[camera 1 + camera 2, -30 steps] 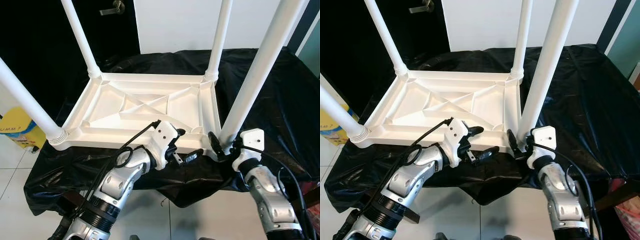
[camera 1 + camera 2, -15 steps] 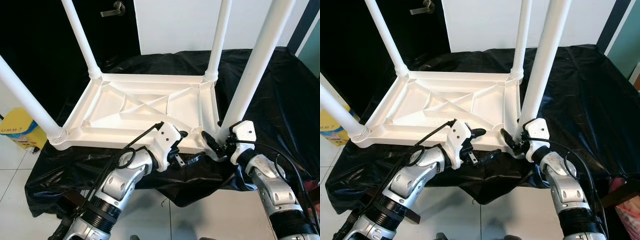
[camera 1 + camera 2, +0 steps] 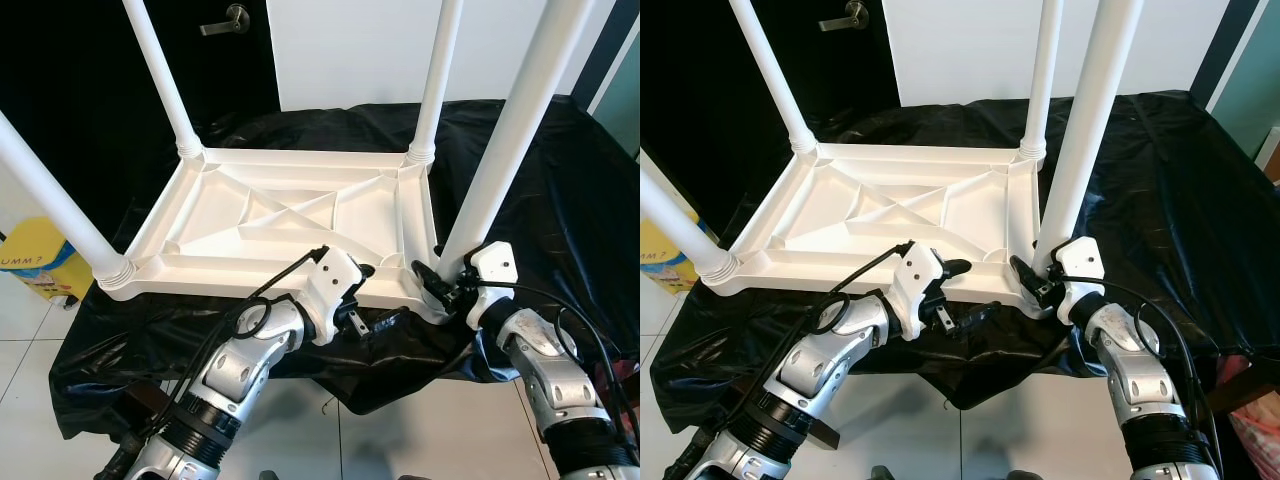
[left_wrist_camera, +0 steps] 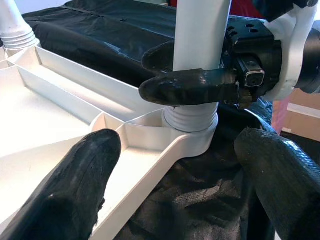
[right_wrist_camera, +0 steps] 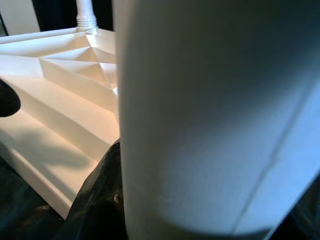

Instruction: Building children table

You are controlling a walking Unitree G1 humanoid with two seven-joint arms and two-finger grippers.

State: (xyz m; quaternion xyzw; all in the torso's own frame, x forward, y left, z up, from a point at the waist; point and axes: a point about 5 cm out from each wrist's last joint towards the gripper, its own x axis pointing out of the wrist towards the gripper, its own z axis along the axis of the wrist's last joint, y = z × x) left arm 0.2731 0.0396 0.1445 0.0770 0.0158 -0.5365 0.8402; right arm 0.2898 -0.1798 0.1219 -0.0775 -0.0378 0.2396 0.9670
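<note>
A white children's table (image 3: 290,210) lies upside down on a black cloth, its legs pointing up. The near right leg (image 3: 500,150) stands in its corner socket (image 4: 192,127). My right gripper (image 3: 440,283) is shut on this leg just above the socket, with one finger (image 4: 190,85) in front of it and one behind. This leg (image 5: 210,115) is pressed close to the camera in the right wrist view. My left gripper (image 3: 378,297) is open at the table's near edge, left of the right gripper. Its fingers (image 4: 75,185) straddle the rim near that corner and hold nothing.
The black cloth (image 3: 560,180) covers a low support that ends just in front of my arms, with tiled floor (image 3: 30,400) below. A yellow box (image 3: 35,260) sits on the floor at the left. A dark door with a handle (image 3: 232,15) is behind.
My right gripper shifted and turned a little at the base of the near right leg. The leg now stands slightly more upright. The left gripper has hardly moved.
</note>
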